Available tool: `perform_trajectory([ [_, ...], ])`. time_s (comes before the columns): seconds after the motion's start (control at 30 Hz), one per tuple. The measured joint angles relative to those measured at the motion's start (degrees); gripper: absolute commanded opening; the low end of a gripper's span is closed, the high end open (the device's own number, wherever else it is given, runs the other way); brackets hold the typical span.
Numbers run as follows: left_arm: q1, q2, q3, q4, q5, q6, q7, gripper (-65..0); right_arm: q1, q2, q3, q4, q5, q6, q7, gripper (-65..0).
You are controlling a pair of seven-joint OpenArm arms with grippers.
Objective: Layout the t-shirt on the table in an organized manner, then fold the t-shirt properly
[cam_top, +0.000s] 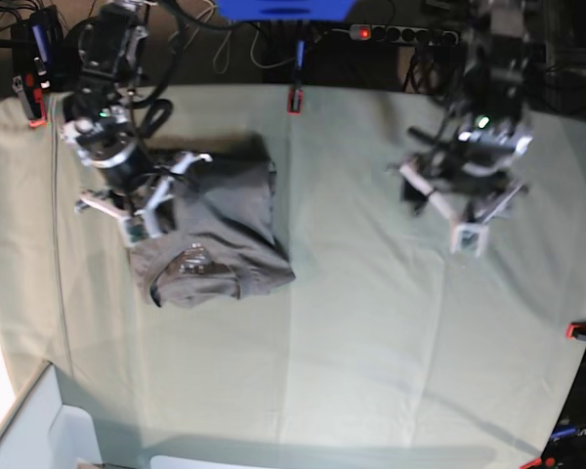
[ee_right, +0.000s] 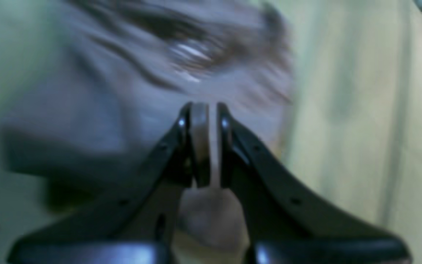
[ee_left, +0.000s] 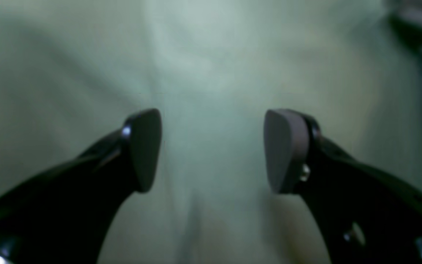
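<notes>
Down at the near edge, a white box point(cam_top: 39, 430) sits off the corner, and red-orange clamps point(cam_top: 584, 332) bite the cloth on that side. Wide bare stretch of table point(cam_top: 371, 342) here, pale green with long creases, plenty of room across the middle. Moving up: the t-shirt point(cam_top: 220, 234) lies fairly flat in a rough grey rectangle toward the side of the right arm, neck opening and its small label facing the near edge, wrinkled all over, sleeves not spread. The right gripper point(cam_top: 142, 210) is in the air above the shirt; wrist view shows its jaws nearly together, and I can't tell whether cloth is caught between them. The left gripper point(ee_left: 213, 150) hangs well apart from the shirt over bare cloth, fingers spread wide, nothing between them. Beyond the far edge, dark cables and a power strip point(cam_top: 400, 34).
</notes>
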State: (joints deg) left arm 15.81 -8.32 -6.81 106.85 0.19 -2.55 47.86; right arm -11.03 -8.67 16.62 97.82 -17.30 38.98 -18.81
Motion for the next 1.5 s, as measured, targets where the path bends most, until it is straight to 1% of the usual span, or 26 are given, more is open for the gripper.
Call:
perform_trajectory([
  [0.07, 3.1, 0.1, -3.3, 1.3, 0.1, 0.2, -0.1, -22.5, 0.0, 0.2, -3.0, -0.7, 0.1, 0.0, 0.1, -62.0],
  [0.17, 6.4, 0.2, -5.7, 1.9, -0.1, 0.2, -0.3, -22.5, 0.2, 0.1, -5.8, -3.3, 0.2, 0.0, 0.3, -62.1],
  [0.33, 9.3, 0.4, -8.0, 1.8, -0.4, -0.2, -0.3, -22.5, -1.4, 0.4, -6.6, -9.0, 0.2, 0.0, 1.1, -62.1],
  [0.43, 9.3, 0.4, -8.1, 1.6, -0.2, -0.2, -0.3, -22.5, -2.0, 0.3, -8.3, -12.3, 0.3, 0.0, 1.2, -62.2],
  [0.57, 9.2, 0.5, -7.7, 1.5, -0.4, -0.2, -0.3, -22.5, -3.2, 0.4, -8.4, -13.0, 0.6, 0.0, 1.7, -62.2],
  [0.67, 9.2, 2.5, -7.7, 1.5, -0.2, -0.1, 0.0, -22.5, -4.3, 0.3, -8.0, -12.0, 0.6, 0.0, 1.9, -62.4],
  [0.73, 9.3, 2.9, -7.3, 1.5, -0.8, -0.3, 0.1, -23.3, -5.6, 0.3, -7.2, -9.4, 0.3, 0.0, 3.8, -62.4],
  [0.77, 9.3, 2.9, -7.3, 1.5, -0.8, -0.2, 0.0, -25.5, -6.8, 0.2, -6.4, -7.3, 0.3, 0.0, 5.4, -62.4],
  [0.8, 9.4, 3.0, -7.3, 1.5, -0.3, -0.2, -0.1, -29.2, -7.8, 0.3, -5.6, -5.2, 0.6, 0.0, 6.6, -62.4],
  [0.9, 10.9, 3.7, -6.2, 1.5, -0.3, -0.1, -0.1, -41.9, -10.7, 0.3, -3.6, 1.0, 3.1, 0.0, 6.8, -62.4],
  [1.0, 13.0, 4.9, -5.7, 1.5, -0.4, -0.2, -0.1, -53.0, -14.1, 0.1, -1.2, 6.1, 5.8, 0.0, 5.3, -62.5],
  [1.07, 14.3, 6.4, -5.4, 1.5, 0.0, 0.0, -0.1, -60.6, -17.1, 0.2, 1.0, 7.4, 5.7, 0.0, 3.3, -62.6],
  [1.1, 15.1, 7.1, -5.2, 1.6, 0.0, 0.0, -0.2, -64.7, -18.7, 0.3, 1.8, 7.3, 5.6, 0.0, 3.3, -62.6],
  [1.2, 18.1, 9.2, -4.7, 1.8, -0.3, -0.2, 0.0, -64.6, -24.3, 0.2, 3.1, 7.1, 5.6, 0.0, 3.7, -65.0],
  [1.33, 19.4, 9.2, -4.7, 0.1, -0.3, -0.2, -0.5, -65.0, -28.0, 0.6, 3.5, 4.1, 5.7, 0.0, 5.4, -65.0],
  [1.4, 18.9, 9.2, -4.7, -3.1, -0.2, 0.0, -1.8, -65.0, -28.4, 1.0, 3.3, 0.7, 5.8, 0.0, 5.8, -65.0],
  [1.5, 17.3, 9.3, -4.6, -11.8, -0.3, -0.2, -1.2, -65.0, -28.5, 3.0, 2.4, -6.5, 5.7, 0.0, 5.6, -65.0],
])
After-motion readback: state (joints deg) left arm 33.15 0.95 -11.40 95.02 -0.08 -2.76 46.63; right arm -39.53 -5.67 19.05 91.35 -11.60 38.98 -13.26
